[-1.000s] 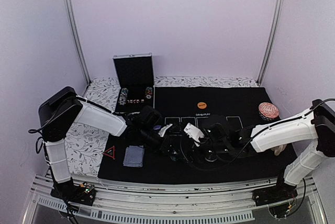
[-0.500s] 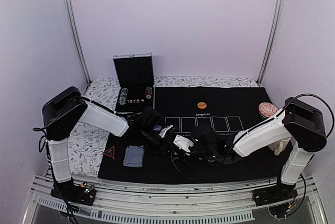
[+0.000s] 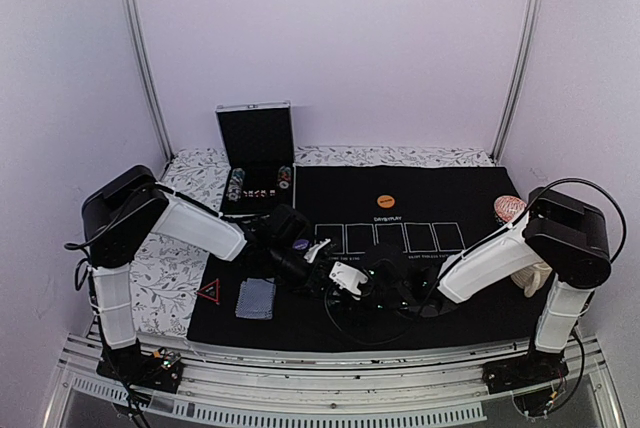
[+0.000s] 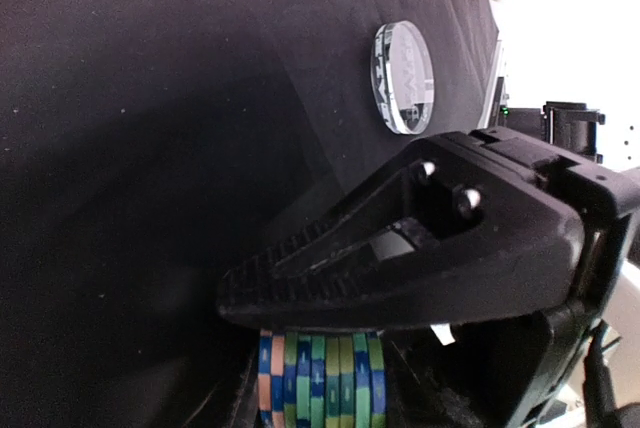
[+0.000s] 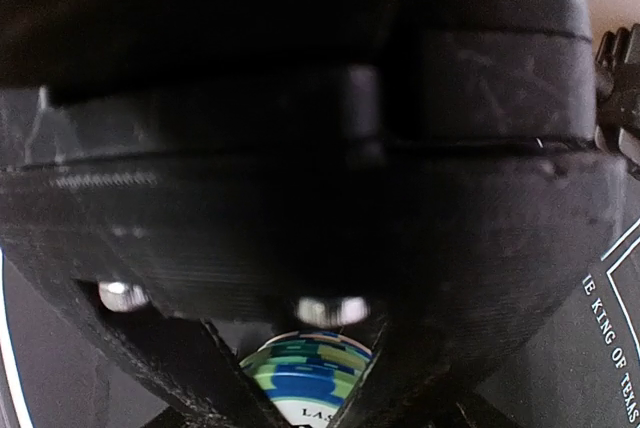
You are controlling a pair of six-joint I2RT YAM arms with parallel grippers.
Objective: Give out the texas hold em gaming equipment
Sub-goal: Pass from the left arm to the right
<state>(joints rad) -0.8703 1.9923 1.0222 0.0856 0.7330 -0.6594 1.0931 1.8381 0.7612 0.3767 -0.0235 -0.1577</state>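
My left gripper is over the mat's near middle, shut on a stack of green, blue and orange poker chips held edge-on between its fingers. My right gripper has reached in right against it. In the right wrist view its jaws stand either side of a green-blue chip; whether they touch it is hidden. A clear disc lies on the mat further off. Grey-blue cards and a red triangle marker lie at the near left. An orange chip lies behind the rectangles.
The black mat carries five white rectangles. An open black case with chip rows stands at the back left. A red-and-white patterned object sits at the mat's right edge. Cables loop under both grippers.
My right arm has swung left and low until its gripper meets the left one, and its jaws have narrowed round the chips. The left arm has held still with its stack.
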